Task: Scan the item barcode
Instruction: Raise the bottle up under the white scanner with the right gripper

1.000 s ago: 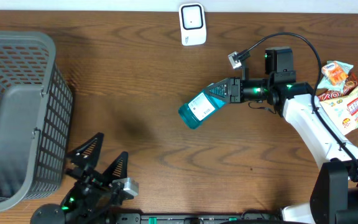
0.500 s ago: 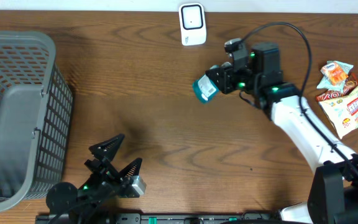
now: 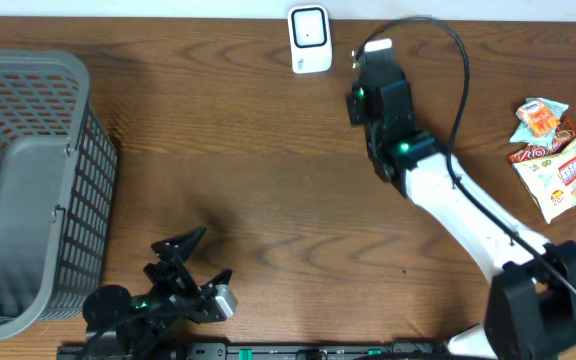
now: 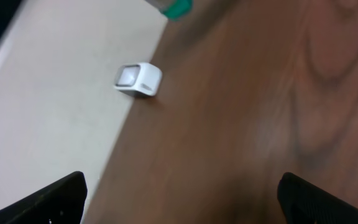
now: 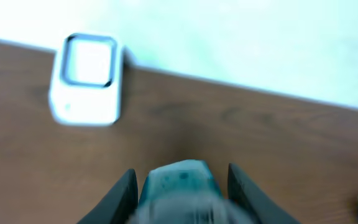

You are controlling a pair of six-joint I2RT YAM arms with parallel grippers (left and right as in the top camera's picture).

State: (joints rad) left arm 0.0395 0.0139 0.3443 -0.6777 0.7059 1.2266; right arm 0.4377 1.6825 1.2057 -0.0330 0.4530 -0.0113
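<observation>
Over at the far left a grey mesh basket (image 3: pixel 28 190) is sitting on the wooden counter (image 3: pixel 268 200), most likely waiting to take items once they are scanned. Just right of it, at the near edge, the left end effector (image 3: pixel 196 262) is hanging with its fingers spread wide and nothing between them; it is well apart from the action, still sinking toward the counter as far as I can judge.

At the far edge of the counter the white barcode scanner (image 3: pixel 309 38) is standing with its window facing the room. Just beside it, to the right, the right end effector (image 5: pixel 181 186) is gripping a teal bottle (image 5: pixel 178 174) between narrowed fingers, holding it up off the counter and pointing it toward the scanner (the wrist view is blurred, so I cannot tell which way the label is facing). From above, the arm is hiding the bottle entirely. I take it the item is being presented for the read; the label may need turning toward the window.

At the far right, snack packets (image 3: pixel 558 165) are lying together, apparently queued.
</observation>
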